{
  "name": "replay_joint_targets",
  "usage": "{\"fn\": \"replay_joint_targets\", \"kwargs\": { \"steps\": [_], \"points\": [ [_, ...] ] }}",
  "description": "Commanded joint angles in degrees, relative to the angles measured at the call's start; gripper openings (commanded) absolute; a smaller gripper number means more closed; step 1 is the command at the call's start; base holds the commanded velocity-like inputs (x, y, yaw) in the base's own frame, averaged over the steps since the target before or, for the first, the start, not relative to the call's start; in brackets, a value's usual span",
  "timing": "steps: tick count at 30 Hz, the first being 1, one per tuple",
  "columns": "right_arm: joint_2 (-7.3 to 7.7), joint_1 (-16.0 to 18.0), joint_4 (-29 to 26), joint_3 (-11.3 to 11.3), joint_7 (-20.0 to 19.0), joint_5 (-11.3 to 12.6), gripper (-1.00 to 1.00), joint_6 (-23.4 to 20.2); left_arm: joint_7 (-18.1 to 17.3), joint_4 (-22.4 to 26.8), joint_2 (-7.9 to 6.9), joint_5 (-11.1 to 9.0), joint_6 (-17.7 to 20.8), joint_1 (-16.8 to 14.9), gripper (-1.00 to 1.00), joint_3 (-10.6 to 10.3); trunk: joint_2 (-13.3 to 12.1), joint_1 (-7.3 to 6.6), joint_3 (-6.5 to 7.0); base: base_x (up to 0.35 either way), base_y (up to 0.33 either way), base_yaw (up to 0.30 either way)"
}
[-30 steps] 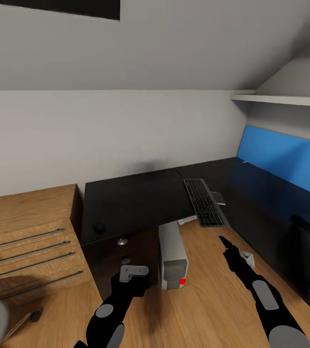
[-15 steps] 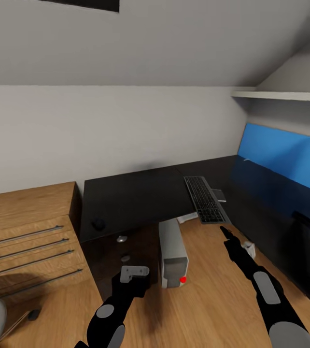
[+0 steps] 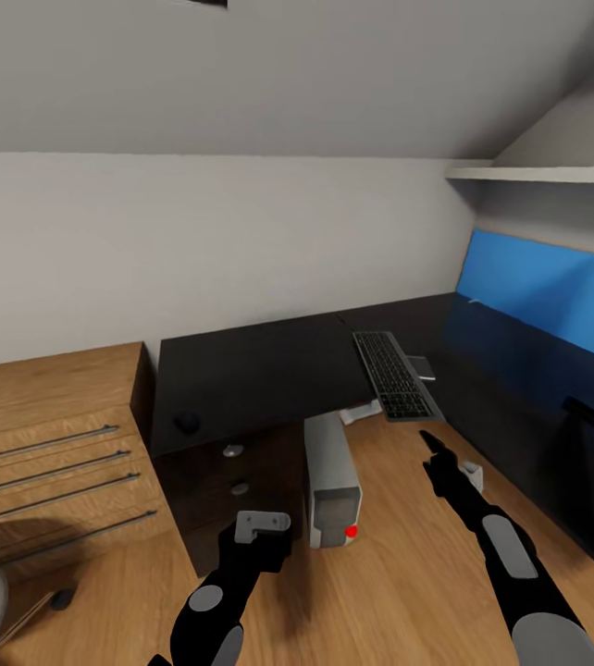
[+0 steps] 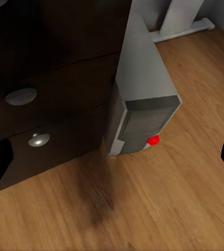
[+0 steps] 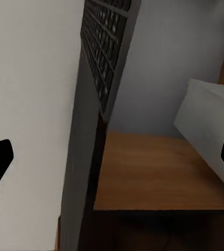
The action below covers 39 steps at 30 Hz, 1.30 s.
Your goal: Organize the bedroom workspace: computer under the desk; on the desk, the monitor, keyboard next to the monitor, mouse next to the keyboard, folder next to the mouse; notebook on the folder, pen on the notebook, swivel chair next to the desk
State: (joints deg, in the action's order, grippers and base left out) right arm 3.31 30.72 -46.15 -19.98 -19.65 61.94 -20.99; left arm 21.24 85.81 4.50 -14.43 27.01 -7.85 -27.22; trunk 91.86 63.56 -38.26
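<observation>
Just beyond the wide-open right end effector (image 3: pixel 429 441), the keyboard (image 3: pixel 393 376) overhangs the desk (image 3: pixel 251 375).

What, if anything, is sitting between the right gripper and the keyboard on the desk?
Nothing visible. The right gripper hangs over bare floor just short of the keyboard, whose near end overhangs the desk edge.

computer (image 3: pixel 331 481) tight beside drawer block (image 3: pixel 228 490)

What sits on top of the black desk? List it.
On the desk: the keyboard, its near end overhanging the edge, a small grey item beside it, and the mouse. The far right stretch lies in dark shadow, so items there cannot be told.
</observation>
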Motion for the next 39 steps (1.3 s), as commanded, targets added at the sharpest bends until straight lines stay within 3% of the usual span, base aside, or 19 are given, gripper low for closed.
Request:
{"fn": "replay_joint_targets", "kwargs": {
  "steps": [1, 11, 17, 22, 27, 31, 39],
  "points": [
    [0.00, 0.04, 0.01, -0.18, -0.03, 1.10, 1.00, -0.54, 0.56, 0.06, -0.01, -0.60, 0.15, -0.05, 1.00, -0.11, 0.44, 0.22, -0.24, 0.000, 0.000, 0.000],
    [-0.13, 0.04, -0.03, -0.24, 0.51, 1.97, 1.00, -0.14, 0.56, 0.06, -0.01, -0.60, 0.15, -0.04, 1.00, -0.20, 4.45, 2.42, -2.03, 0.000, 0.000, 0.000],
    [-0.34, 0.04, -0.82, -0.13, 0.59, 2.06, 1.00, 1.20, 0.52, 0.06, -0.07, -0.60, 0.15, -0.04, 1.00, -0.20, 4.45, 2.42, -2.03, 0.000, 0.000, 0.000],
    [-2.39, 0.04, -3.22, -0.20, 0.64, 1.81, 1.00, 2.06, 0.48, -0.02, -0.10, -0.60, 0.15, -0.04, 1.00, -0.33, 4.45, 2.42, -2.03, 0.000, 0.000, 0.000],
    [-3.46, 0.04, -3.00, 0.26, 0.97, 1.14, 1.00, 7.77, 0.48, -0.80, -0.18, -0.59, 0.08, -0.04, 1.00, -1.63, 4.45, 2.42, -2.03, 0.000, 0.000, 0.000],
    [-4.84, 0.04, -2.80, 0.22, 1.19, 1.22, 1.00, 9.28, 0.47, -0.97, -0.19, -0.54, 0.06, -0.05, 1.00, -1.92, 4.45, 2.42, -2.03, 0.000, 0.000, 0.000],
    [-5.06, 0.04, -2.73, 0.01, 1.27, 1.25, 1.00, 9.98, 0.52, -0.99, -0.33, -0.54, -0.02, -0.06, 1.00, -1.88, 4.45, 2.42, -2.03, 0.059, 0.000, 0.000]
  ]
}}
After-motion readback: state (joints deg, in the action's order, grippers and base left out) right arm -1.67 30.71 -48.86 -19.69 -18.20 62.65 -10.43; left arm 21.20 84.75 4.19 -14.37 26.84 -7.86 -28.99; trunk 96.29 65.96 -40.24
